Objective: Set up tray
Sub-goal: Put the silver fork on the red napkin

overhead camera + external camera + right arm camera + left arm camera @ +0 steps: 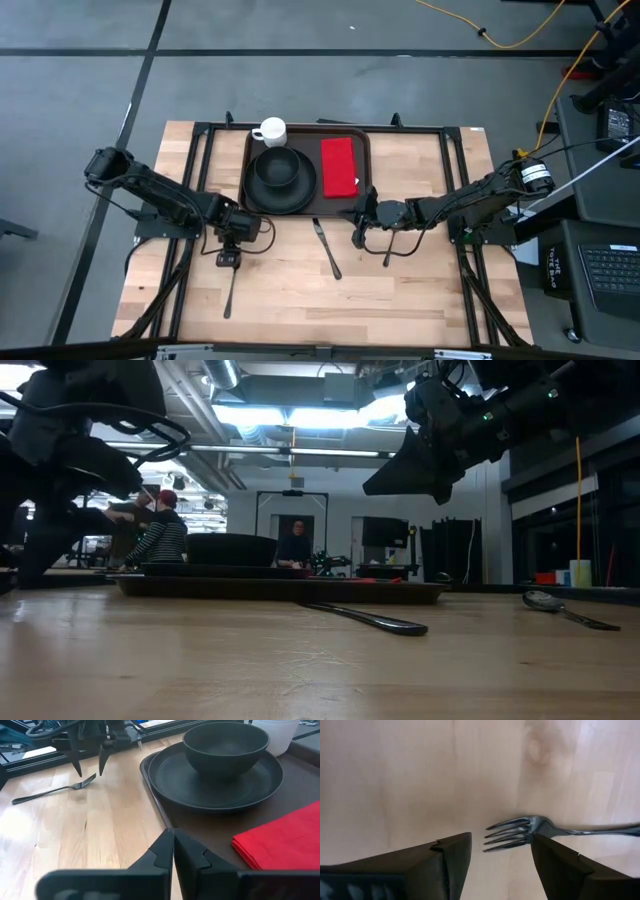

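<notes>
The dark brown tray (365, 145) lies at the table's far middle. It holds a black plate (283, 194) with a black bowl (277, 166), a white cup (270, 130) and a red napkin (339, 166). A fork (229, 295) lies on the wood left of the tray. My left gripper (500, 851) is open, pointing down above the fork's tines (510, 832), one finger on either side of them. It also shows in the right wrist view (89, 770), clear of the fork (55, 790). My right gripper (173, 837) is shut and empty above the tray's near edge (155, 800).
A knife (328, 250) lies on the wood in front of the tray, between the two grippers. A spoon (560, 605) lies nearer the right arm. Bare wood fills the near half of the table. People show in the room behind the table.
</notes>
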{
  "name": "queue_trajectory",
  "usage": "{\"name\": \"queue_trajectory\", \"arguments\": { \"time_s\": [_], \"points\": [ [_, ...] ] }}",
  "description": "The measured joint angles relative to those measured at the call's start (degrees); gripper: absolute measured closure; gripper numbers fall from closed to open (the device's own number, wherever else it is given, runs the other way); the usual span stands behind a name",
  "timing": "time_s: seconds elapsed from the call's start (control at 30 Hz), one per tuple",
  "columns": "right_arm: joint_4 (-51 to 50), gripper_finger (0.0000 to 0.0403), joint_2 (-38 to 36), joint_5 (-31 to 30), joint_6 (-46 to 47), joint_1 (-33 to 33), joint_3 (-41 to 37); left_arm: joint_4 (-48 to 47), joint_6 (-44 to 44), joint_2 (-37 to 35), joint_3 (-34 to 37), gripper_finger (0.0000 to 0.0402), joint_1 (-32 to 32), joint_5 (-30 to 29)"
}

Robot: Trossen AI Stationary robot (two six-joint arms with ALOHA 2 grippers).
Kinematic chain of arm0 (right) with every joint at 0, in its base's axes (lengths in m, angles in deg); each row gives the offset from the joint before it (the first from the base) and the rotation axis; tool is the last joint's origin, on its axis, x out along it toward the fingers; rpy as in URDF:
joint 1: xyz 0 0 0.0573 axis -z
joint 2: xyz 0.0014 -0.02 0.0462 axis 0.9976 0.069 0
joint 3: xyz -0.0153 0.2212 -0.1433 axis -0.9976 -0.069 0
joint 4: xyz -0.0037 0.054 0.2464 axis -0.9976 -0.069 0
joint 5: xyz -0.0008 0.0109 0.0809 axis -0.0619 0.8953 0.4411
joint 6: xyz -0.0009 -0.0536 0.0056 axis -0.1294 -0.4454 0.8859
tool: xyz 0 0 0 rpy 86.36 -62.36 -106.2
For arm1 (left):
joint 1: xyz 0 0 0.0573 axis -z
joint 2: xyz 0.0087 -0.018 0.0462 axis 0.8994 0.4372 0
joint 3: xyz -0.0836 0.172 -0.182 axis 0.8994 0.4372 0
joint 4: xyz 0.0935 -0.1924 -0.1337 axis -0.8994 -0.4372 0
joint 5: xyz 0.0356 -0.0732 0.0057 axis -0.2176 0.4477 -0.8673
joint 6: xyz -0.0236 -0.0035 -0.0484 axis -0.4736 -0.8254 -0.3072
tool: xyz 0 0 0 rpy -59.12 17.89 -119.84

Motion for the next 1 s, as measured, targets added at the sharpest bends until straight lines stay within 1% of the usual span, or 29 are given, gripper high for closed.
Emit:
{"name": "queue_trajectory", "arguments": {
  "time_s": [0.1,0.2,0.3,0.53,0.73,0.9,1.0],
  "points": [
    [0.02,0.0379,0.0,0.0,-0.02,0.0,0.0,2.81,0.0,0.01,2.01,0.0206,0.0,1.96],
    [0.04,0.0378,0.0,0.0,0.0,0.0,0.0,3.58,0.0,0.01,3.69,0.0206,0.0,1.23],
    [0.35,0.0378,0.0,0.0,0.0,0.0,0.0,4.33,-0.02,0.01,3.78,0.0206,0.0,0.71],
    [0.52,0.0377,0.0,0.0,0.0,0.0,0.0,6.13,1.21,0.08,3.8,0.0206,-0.01,3.76],
    [0.61,0.0377,0.0,0.0,0.0,0.0,0.0,8.86,1.57,0.38,6.34,0.0206,-0.36,5.02],
    [0.83,0.0377,0.0,-0.02,0.01,0.01,0.0,9.34,2.29,0.45,6.69,0.0206,-1.72,6.45],
    [0.85,0.0377,0.0,-0.02,0.02,0.02,0.0,9.52,3.69,0.49,6.73,0.0214,-2.64,7.83]
  ]
}}
